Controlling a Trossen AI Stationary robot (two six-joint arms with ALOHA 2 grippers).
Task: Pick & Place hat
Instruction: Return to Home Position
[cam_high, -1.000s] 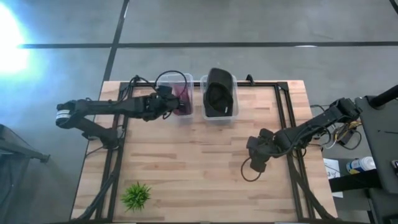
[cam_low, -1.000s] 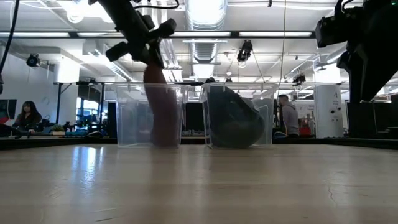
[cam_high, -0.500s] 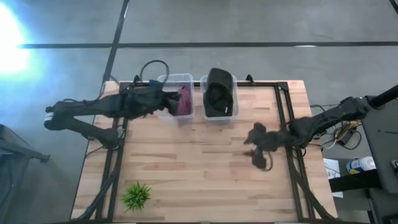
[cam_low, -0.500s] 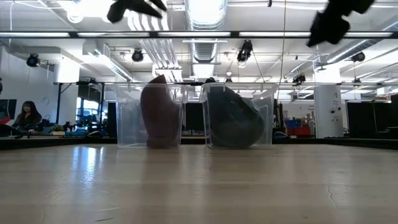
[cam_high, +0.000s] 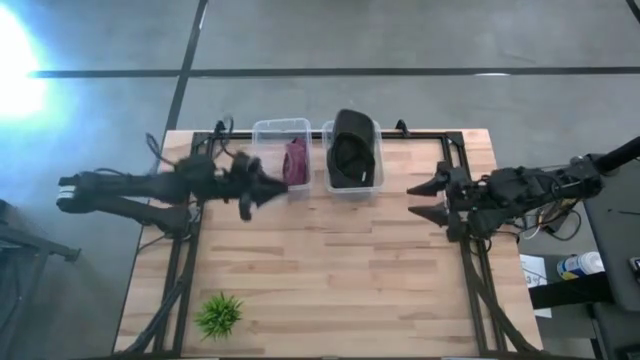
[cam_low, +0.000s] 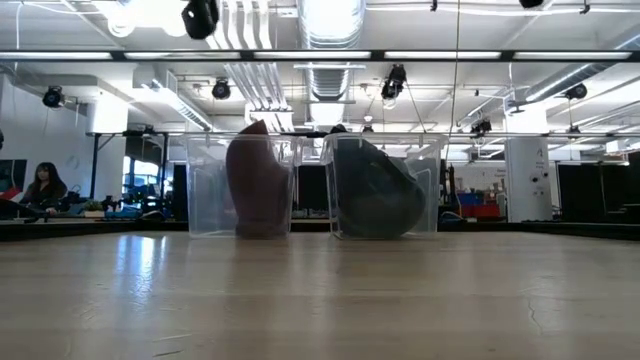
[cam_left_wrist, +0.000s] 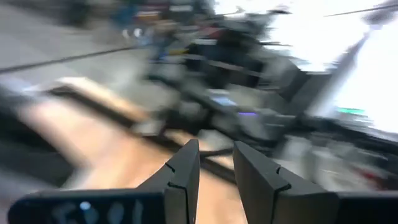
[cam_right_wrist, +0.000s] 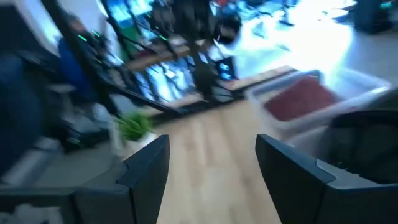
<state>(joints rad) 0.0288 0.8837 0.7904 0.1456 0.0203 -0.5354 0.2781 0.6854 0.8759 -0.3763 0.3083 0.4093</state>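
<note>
A maroon hat (cam_high: 295, 161) stands upright in the left clear bin (cam_high: 270, 130), resting on the bin floor (cam_low: 255, 180). A black hat (cam_high: 352, 152) fills the right clear bin (cam_low: 375, 190). My left gripper (cam_high: 252, 190) hovers just near-left of the maroon hat's bin; in the left wrist view its fingers (cam_left_wrist: 214, 155) stand a narrow gap apart and hold nothing. My right gripper (cam_high: 428, 200) hangs open and empty over the table's right part, its fingers wide apart (cam_right_wrist: 211, 155). The right wrist view shows the maroon hat (cam_right_wrist: 298, 99) far ahead.
A small green plant (cam_high: 218, 314) stands near the table's near-left corner (cam_right_wrist: 134, 124). Black frame rails (cam_high: 455, 190) run along the table's sides. Bare wood (cam_high: 330, 270) lies between the arms. In the low view a seated person (cam_low: 40, 185) shows in the room behind.
My left gripper has let go of the maroon hat in the left bin, risen and drawn back toward the table's left and near side. The hat has settled upright in the bin. My right gripper has risen out of the low view and swung toward the far edge.
</note>
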